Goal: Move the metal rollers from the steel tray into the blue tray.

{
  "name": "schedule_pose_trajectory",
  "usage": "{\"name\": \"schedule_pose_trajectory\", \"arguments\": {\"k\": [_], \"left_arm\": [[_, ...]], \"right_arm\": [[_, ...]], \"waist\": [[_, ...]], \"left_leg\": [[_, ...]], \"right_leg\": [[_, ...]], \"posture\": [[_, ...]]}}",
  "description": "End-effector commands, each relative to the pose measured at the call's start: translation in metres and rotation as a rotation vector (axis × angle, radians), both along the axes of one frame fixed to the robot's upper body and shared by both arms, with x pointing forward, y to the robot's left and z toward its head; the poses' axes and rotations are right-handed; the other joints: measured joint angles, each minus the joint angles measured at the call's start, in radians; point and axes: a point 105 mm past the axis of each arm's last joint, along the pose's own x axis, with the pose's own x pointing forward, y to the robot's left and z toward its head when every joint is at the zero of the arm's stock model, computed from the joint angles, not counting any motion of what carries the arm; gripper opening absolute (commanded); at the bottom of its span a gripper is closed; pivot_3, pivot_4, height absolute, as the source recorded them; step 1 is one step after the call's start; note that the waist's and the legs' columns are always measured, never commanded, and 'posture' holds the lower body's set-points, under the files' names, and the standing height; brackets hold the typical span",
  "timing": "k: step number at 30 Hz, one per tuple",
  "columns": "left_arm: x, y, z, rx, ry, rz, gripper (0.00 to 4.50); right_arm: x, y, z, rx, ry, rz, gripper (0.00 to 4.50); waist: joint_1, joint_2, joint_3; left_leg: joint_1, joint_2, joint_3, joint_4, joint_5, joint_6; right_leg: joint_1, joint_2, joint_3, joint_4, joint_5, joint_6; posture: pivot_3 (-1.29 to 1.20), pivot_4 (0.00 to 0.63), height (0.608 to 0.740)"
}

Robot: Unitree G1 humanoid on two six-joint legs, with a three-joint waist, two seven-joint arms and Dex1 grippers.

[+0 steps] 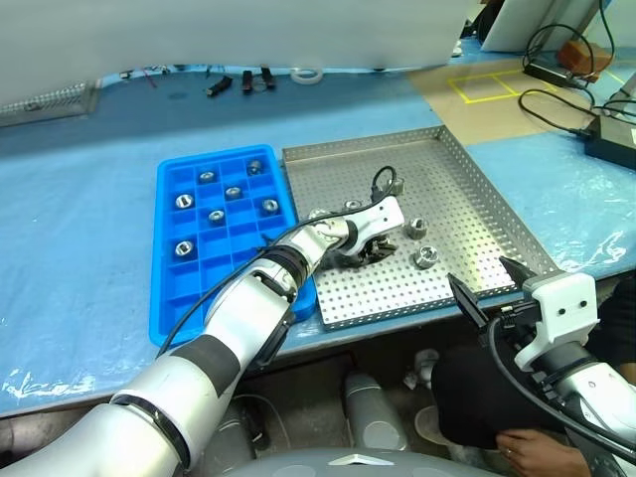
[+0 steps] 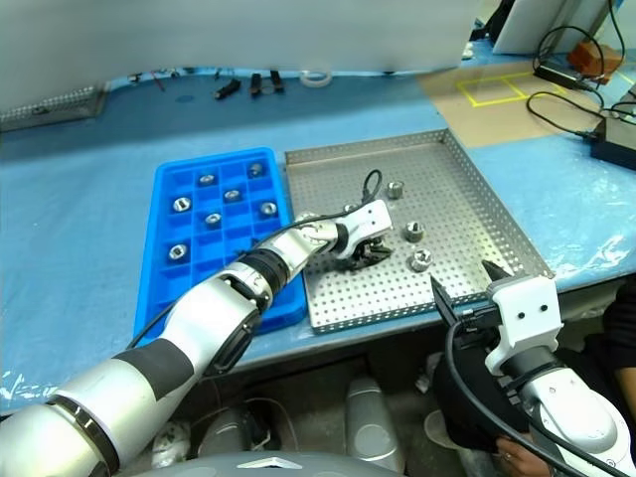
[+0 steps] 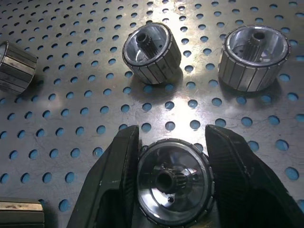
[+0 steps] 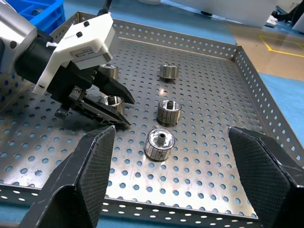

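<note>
Going left to right: blue tray [image 1: 169,298] already holds seven rollers. Our left hand [image 1: 366,250] sits in the steel tray [image 1: 467,189], clamped on a roller [image 3: 174,181]. Two more rollers [image 1: 416,228] sit at its 3 o'clock. Right hand [image 4: 168,175] hangs wide open, empty. Looks like the pickup step; next we'd lift and swing toward 9 o'clock to a free cell.

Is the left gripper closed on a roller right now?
Yes: the left gripper has both fingers against a metal roller.
</note>
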Motion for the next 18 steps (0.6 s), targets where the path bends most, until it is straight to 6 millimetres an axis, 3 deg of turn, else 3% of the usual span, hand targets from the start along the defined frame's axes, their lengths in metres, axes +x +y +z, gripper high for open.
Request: {"name": "schedule_pose_trajectory", "arguments": {"k": [1,9,13,18], "left_arm": [[-0.024,-0.036,0.015,-0.135,0.018,-0.1,1.87],[-0.011,-0.02,0.066,-0.293,-0.05,-0.175,1.87],[0.003,0.007,0.089,-0.355,-0.11,-0.155,1.87],[0.017,0.051,0.098,-0.381,-0.189,-0.068,1.87]], "right_arm": [[0.003,0.003,0.006,-0.011,-0.023,0.033,4.04],[0.015,0.021,0.024,-0.008,-0.049,0.203,4.04],[0.027,0.029,0.033,-0.022,-0.052,0.32,4.04],[0.052,0.046,0.041,-0.024,-0.055,0.478,4.04]], "waist": [[0.001,0.0,0.0],[0.01,0.0,0.0],[0.02,0.0,0.0],[0.064,0.001,0.0]], "left_leg": [[0.0,0.0,-0.001,0.0,0.0,0.0],[-0.002,0.0,-0.002,0.001,0.0,0.0],[-0.002,0.0,-0.003,0.003,0.0,0.002],[0.001,0.002,-0.003,0.004,0.0,0.001]], "right_leg": [[0.0,0.0,-0.001,0.0,0.0,0.0],[0.002,-0.002,-0.005,0.0,0.0,0.0],[0.003,-0.002,-0.005,0.0,0.001,-0.001],[0.004,-0.001,-0.006,0.005,0.001,-0.002]], "posture": [[-0.64,0.15,0.74],[-0.54,0.15,0.74],[-0.44,0.15,0.74],[-0.29,0.15,0.74]]}}
